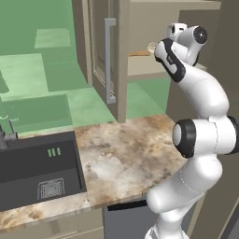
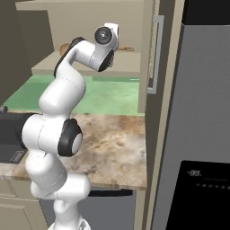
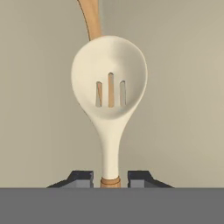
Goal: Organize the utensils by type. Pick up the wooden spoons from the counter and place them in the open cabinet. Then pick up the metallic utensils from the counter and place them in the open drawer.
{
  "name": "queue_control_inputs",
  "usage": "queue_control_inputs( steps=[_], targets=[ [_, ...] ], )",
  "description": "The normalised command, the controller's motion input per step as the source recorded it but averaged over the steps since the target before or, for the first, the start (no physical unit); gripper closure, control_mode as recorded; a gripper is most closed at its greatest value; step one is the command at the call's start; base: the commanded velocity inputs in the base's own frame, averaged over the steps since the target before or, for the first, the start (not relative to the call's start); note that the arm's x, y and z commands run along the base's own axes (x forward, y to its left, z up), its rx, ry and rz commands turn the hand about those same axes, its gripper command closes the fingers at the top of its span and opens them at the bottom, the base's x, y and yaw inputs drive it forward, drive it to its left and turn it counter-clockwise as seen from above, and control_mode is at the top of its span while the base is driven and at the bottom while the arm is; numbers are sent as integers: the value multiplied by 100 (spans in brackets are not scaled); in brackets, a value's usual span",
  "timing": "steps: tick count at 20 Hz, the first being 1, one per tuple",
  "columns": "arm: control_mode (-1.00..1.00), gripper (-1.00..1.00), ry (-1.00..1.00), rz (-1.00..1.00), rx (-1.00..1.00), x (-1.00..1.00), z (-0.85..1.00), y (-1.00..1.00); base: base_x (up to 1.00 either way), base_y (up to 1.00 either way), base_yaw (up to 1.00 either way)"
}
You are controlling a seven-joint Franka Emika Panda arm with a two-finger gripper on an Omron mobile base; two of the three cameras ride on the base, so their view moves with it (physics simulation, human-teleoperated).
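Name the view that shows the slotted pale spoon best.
Hand view: the slotted spoon faces the camera, its neck between the gripper fingertips. In the left base view its head shows just past the arm's wrist, in the right the wrist hides it; another spoon's tan handle shows on the cabinet shelf.

Flat even render light, slight blur

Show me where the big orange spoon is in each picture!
Left base view: orange spoon upper right, on the shelf.
Right base view: upper left, bowl peeking past the arm, same shelf.
Hand view: handle at the top, behind the pale spoon.
Landmark: the shelf in both base views.
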Motion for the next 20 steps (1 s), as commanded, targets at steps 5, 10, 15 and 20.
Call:
queue_control_inputs(
  steps=[5,10,15,20],
  targets=[
    [-100,100,0,0,0,16,-12,0,0,0,0],
    [-100,100,0,0,0,8,-23,0,0,0,0],
    [-100,100,0,0,1,17,-21,0,0,0,0],
    [-100,100,0,0,3,19,-22,0,0,0,0]
  ],
)
